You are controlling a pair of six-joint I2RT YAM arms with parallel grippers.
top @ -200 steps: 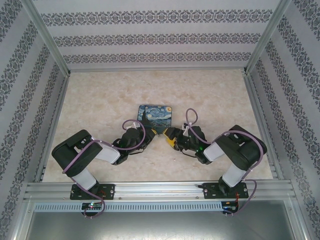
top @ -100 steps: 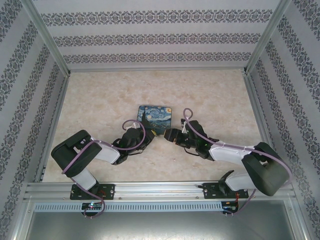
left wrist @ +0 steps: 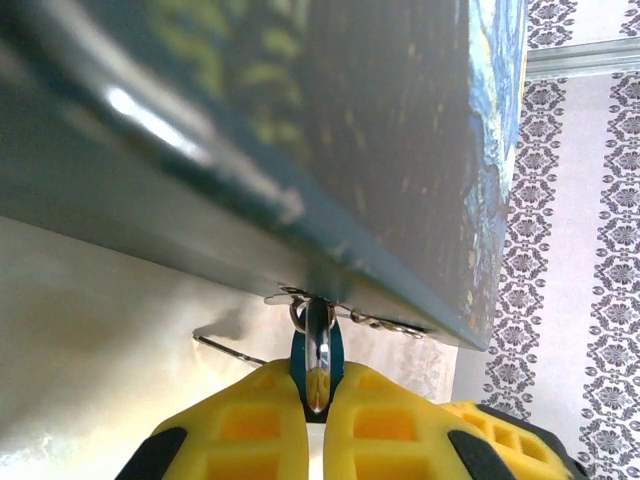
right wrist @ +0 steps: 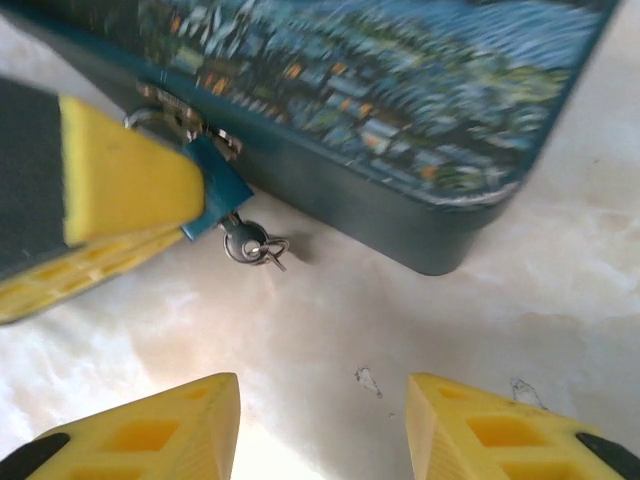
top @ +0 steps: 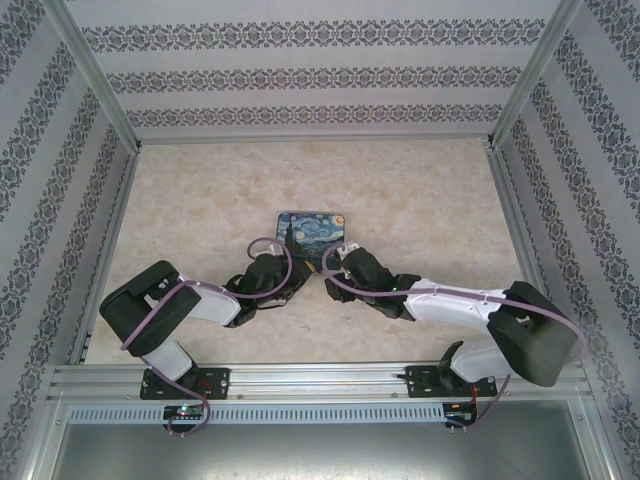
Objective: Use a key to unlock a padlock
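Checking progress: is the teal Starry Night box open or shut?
Shut: the teal Starry Night box shows its lid flush, no gap.

Centre of top view: teal rounded-rectangular box with painted lid (top: pixel 313 229), on pale marbled tabletop (top: pixel 200 200). At box's lower edge: small blue padlock, clamped in left gripper (left wrist: pixel 316 398). Lower right of it, apart: right gripper (right wrist: pixel 322 402).

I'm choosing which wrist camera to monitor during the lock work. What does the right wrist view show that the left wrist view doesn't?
Right wrist adds: the right gripper, jaws apart, short of the teal box with the blue-and-yellow painted lid, plus a silvery ringed bit hanging by the small blue piece at the box's latch; I can't pick that bit out from the left wrist. Left wrist adds: patterned wallpaper wall and a metal frame bar. Shared: the box, the pale marbled tabletop, and the left gripper shut on the blue piece.
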